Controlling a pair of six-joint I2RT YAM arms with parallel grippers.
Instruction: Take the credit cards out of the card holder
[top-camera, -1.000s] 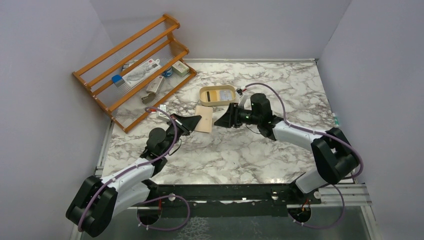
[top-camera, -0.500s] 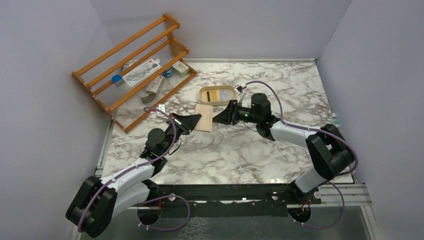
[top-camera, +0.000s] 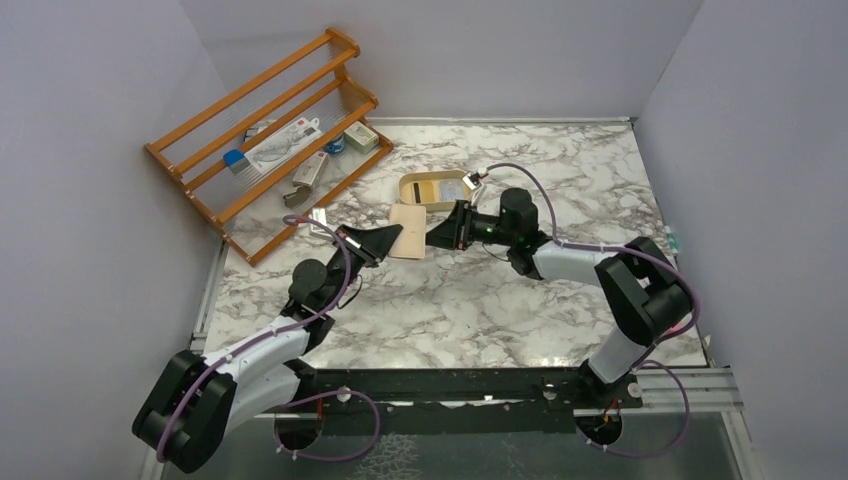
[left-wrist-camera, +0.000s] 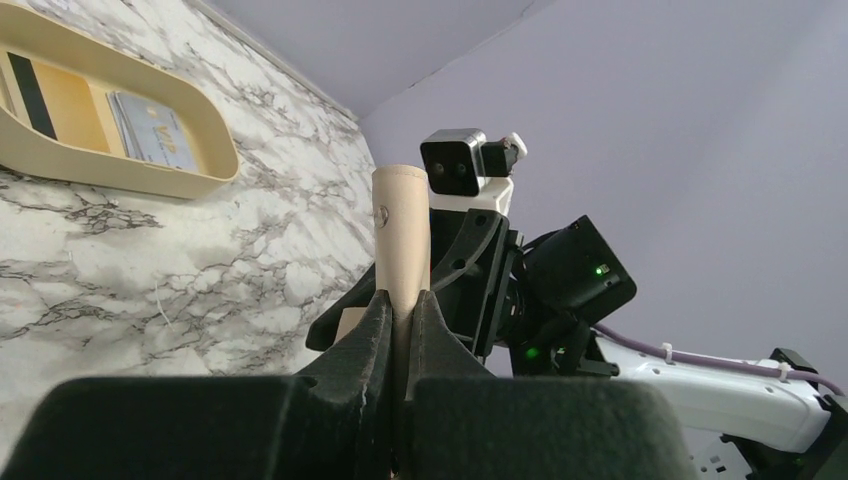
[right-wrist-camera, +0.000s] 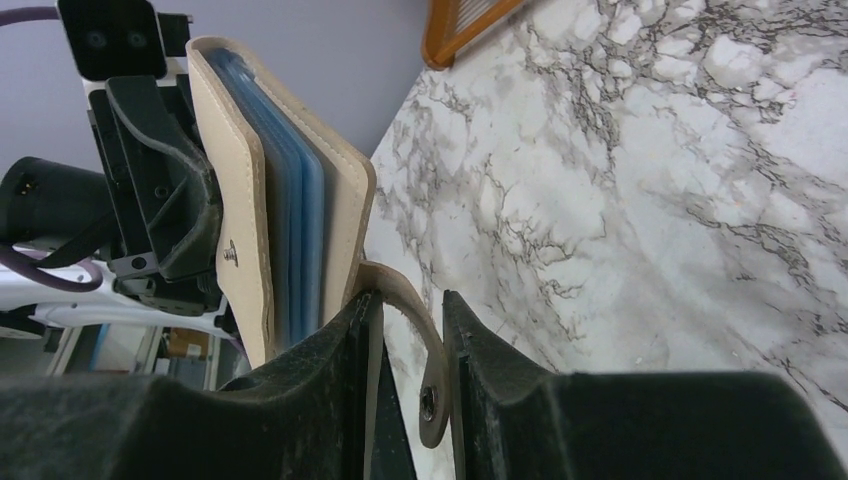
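Note:
The tan card holder (top-camera: 408, 228) is held upright above the marble table, between the two grippers. My left gripper (top-camera: 394, 238) is shut on its left cover (left-wrist-camera: 401, 240). In the right wrist view the holder (right-wrist-camera: 240, 190) gapes a little, and light blue plastic sleeves (right-wrist-camera: 300, 205) show inside. Its snap tab (right-wrist-camera: 428, 340) curls down between the fingers of my right gripper (right-wrist-camera: 407, 298). Those jaws stand narrow with a gap still showing beside the tab. Two cards (left-wrist-camera: 110, 115) lie in the cream tray (left-wrist-camera: 150, 180).
The cream oval tray (top-camera: 407, 192) sits just behind the holder. A wooden rack (top-camera: 270, 140) with small items stands at the back left. Walls close in the table on three sides.
My right gripper has moved left up to the card holder and narrowed its jaws round the snap tab. The left gripper keeps its hold and has barely shifted.

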